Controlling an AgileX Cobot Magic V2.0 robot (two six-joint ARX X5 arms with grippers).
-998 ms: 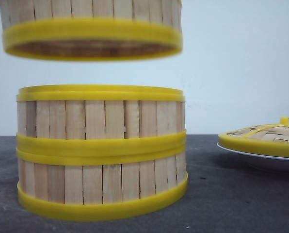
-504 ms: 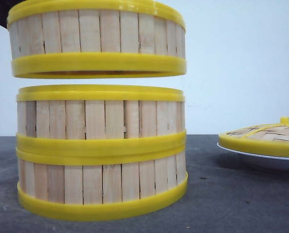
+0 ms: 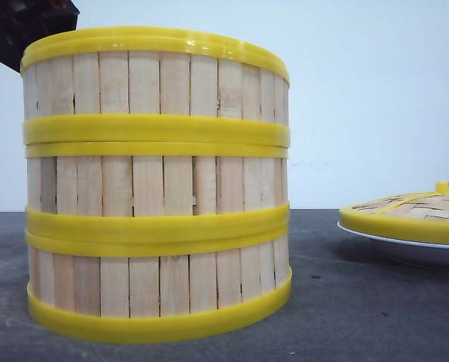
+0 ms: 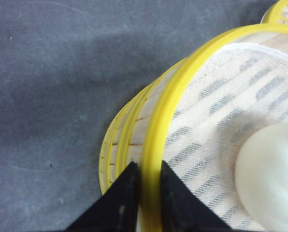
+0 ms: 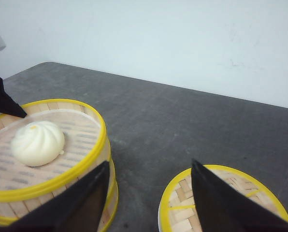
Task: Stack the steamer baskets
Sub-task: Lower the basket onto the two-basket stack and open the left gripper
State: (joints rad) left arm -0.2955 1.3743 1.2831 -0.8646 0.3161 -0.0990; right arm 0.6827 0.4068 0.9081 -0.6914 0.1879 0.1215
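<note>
Pinching the top steamer basket's (image 3: 157, 87) rim, the left gripper (image 4: 145, 186) holds it seated on the two-basket stack (image 3: 158, 241).
A steamed bun (image 5: 37, 142) lies inside; the right gripper (image 5: 149, 203) hangs open above the grey table (image 3: 360, 317).

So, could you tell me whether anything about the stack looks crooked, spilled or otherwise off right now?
Nothing stands out. The three steamer baskets sit in one upright column with rims lined up, the left gripper pinching the top rim. The bun lies whole inside the top basket, and the lid rests on its plate.
</note>
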